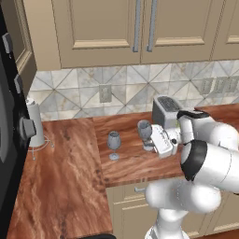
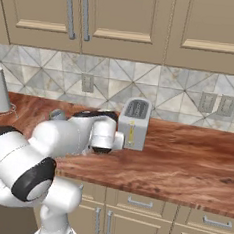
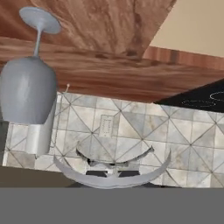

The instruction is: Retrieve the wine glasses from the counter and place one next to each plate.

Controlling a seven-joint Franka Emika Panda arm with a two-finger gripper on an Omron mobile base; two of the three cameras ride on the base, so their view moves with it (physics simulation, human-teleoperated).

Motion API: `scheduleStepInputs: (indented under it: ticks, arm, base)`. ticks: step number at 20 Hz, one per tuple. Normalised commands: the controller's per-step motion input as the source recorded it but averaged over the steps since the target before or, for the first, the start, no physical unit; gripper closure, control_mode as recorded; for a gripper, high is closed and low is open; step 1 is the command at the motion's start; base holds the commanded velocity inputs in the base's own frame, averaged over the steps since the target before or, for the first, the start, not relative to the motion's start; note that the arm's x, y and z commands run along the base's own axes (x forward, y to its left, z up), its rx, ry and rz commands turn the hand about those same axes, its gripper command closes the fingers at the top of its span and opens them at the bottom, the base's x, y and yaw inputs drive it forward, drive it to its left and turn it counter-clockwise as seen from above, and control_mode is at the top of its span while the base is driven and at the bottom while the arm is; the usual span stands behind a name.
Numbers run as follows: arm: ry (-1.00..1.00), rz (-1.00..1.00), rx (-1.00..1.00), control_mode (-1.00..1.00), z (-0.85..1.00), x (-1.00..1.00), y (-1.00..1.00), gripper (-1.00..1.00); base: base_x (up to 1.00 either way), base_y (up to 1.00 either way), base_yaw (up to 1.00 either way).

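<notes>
Two grey wine glasses stand on the reddish-brown counter. The left wine glass stands free, and the hand view, rolled upside down, shows it large at the upper left. The right wine glass stands against my white hand in front of the toaster. My gripper is shut on its stem. A curved grey part of that held glass arcs across the bottom of the hand view and hides my fingertips. The arm covers most of the glasses in the right base view; one grey bowl peeks out. The plates are out of view.
A silver toaster stands at the backsplash just behind my hand. A paper-towel roll on a wire stand is at the counter's far left. A black appliance bounds the left side. Beige wall cabinets hang above.
</notes>
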Motion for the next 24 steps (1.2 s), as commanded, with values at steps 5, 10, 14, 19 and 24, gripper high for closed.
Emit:
scheduleStepInputs:
  ticks: [5, 10, 14, 19, 24]
  arm:
    - [-0.01, -0.01, 0.13, -1.00, 0.88, -0.67, 0.00, 1.00]
    - [-0.05, -0.01, 0.14, -1.00, 0.83, -0.57, 0.00, 1.00]
    - [-0.04, 0.00, 0.01, -1.00, 0.47, -0.16, 0.00, 1.00]
    - [-0.05, 0.00, 0.06, -1.00, 0.50, -0.24, -0.15, 1.00]
    - [0.00, 0.00, 0.02, 1.00, 0.08, -0.07, -0.04, 1.00]
  base:
    - [0.00, 0.00, 0.00]
    - [0.00, 0.00, 0.00]
    - [0.00, 0.00, 0.00]
    - [0.00, 0.00, 0.00]
    - [-0.34, -0.24, -0.01]
